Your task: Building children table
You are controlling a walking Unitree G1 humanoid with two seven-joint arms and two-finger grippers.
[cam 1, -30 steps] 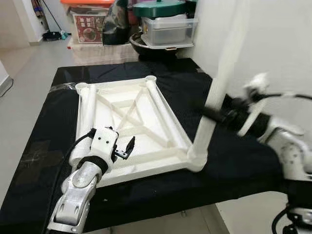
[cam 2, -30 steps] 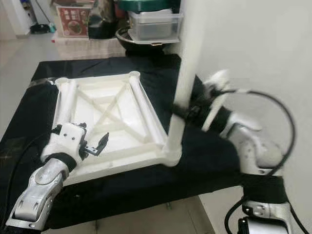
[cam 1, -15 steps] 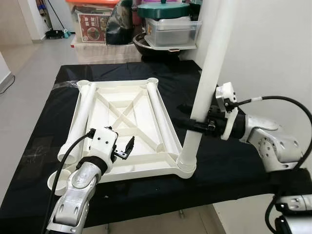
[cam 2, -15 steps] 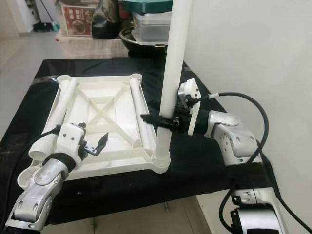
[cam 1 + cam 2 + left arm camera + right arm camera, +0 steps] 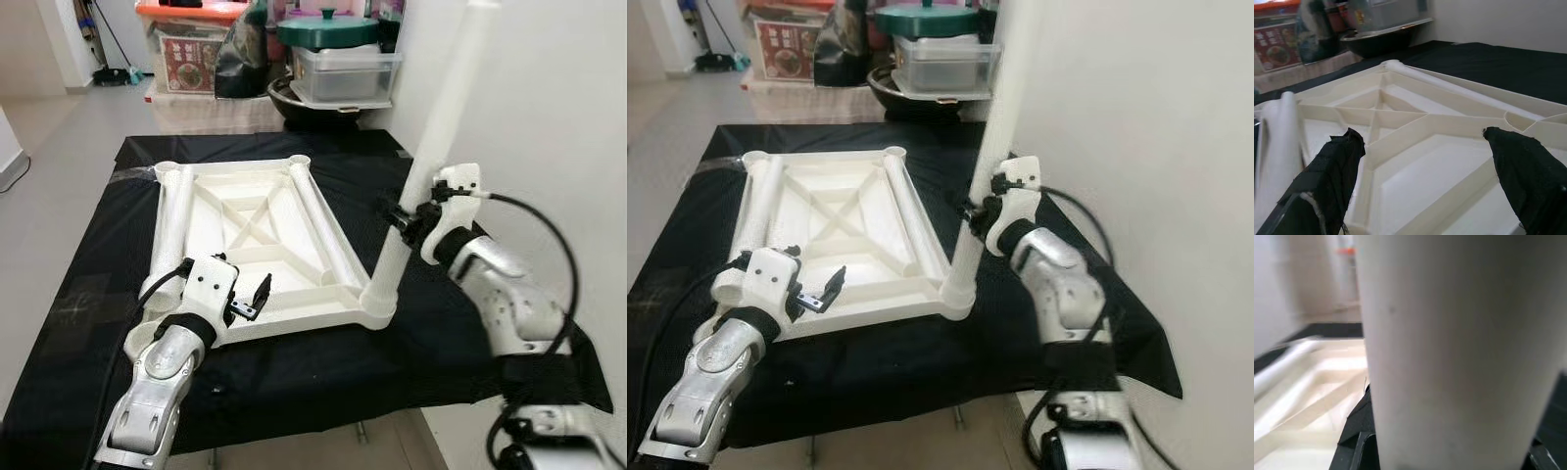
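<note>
The tabletop (image 5: 245, 235) lies upside down on the black cloth (image 5: 470, 323). The right gripper (image 5: 404, 217) is clamped on a leg (image 5: 431, 166) leaning in the near-right socket (image 5: 375, 305) — fitting is under way. Next: straighten it and press down. The left gripper (image 5: 250, 299), fingers apart, hovers over the near edge.

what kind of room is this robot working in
Probably a lived-in home, perhaps a storage corner: tiled floor, stacked plastic storage boxes and a printed carton against the wall, behind a black-covered table holding the upturned white tabletop.
</note>
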